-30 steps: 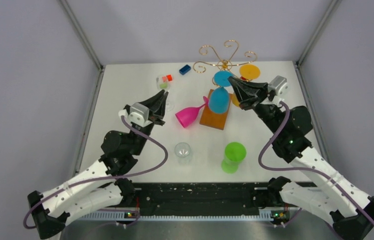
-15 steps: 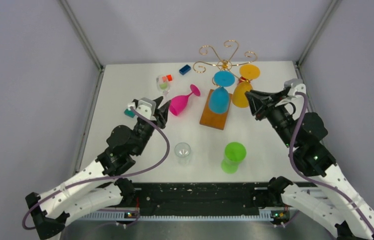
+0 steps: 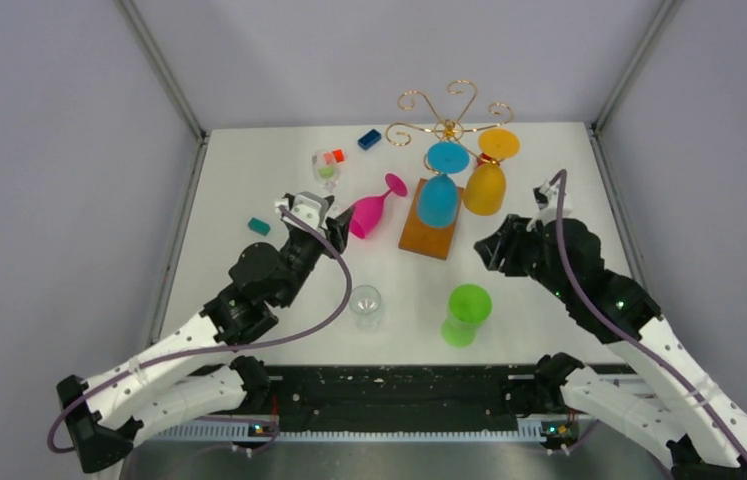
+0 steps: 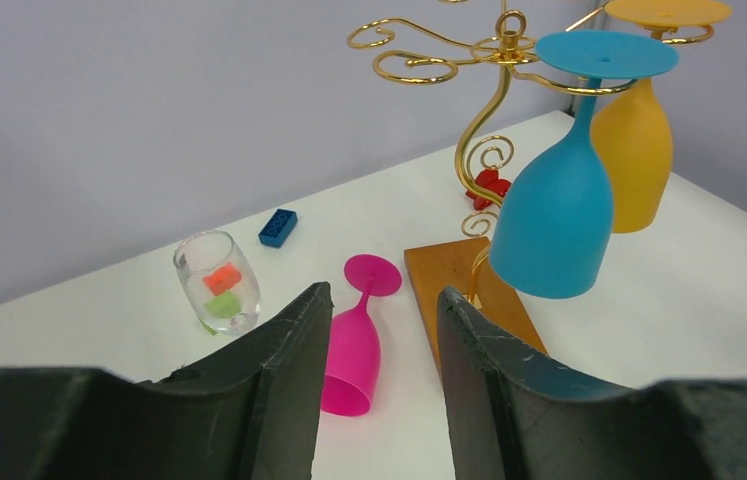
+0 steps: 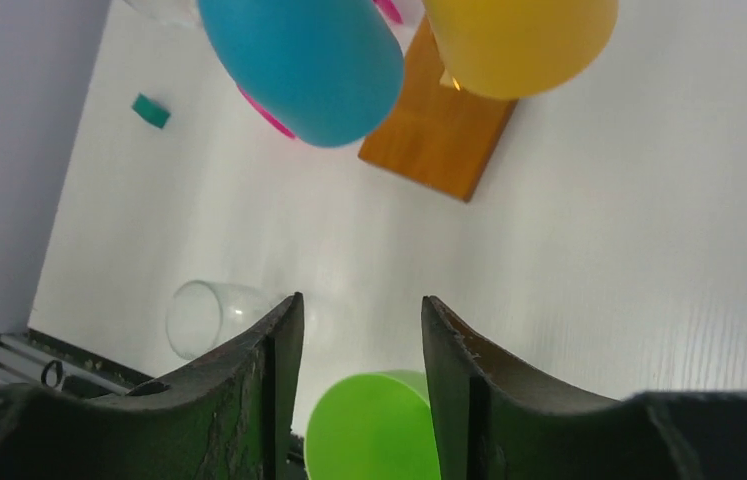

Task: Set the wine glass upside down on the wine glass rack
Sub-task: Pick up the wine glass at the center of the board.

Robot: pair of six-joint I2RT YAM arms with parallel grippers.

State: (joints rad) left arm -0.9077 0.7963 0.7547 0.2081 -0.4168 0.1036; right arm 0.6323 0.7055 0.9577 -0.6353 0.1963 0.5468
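The wine glass rack [image 3: 446,125] is gold wire on an orange-brown wooden base [image 3: 429,232]. A blue glass [image 3: 439,198] and a yellow glass [image 3: 485,188] hang upside down from it. On the table left of the base lies a pink glass [image 3: 369,212] on its side. My left gripper [image 3: 337,232] is open high above the table; the left wrist view shows the pink glass [image 4: 352,350] beyond the left gripper [image 4: 384,295], untouched. A green glass [image 3: 467,313] stands upright near the front. My right gripper [image 3: 489,252] is open above the table, with the green glass [image 5: 369,430] below the right gripper [image 5: 360,300].
A clear glass [image 3: 365,305] stands left of the green one. Further back, a clear glass holding small blocks [image 3: 326,168] stands near a blue brick [image 3: 369,139]. A teal block [image 3: 259,226] lies at the left. Grey walls close in the table.
My right gripper has opened and drawn back from the yellow glass on the rack toward the front. My left gripper has opened and moved nearer the pink glass, which shifted left.
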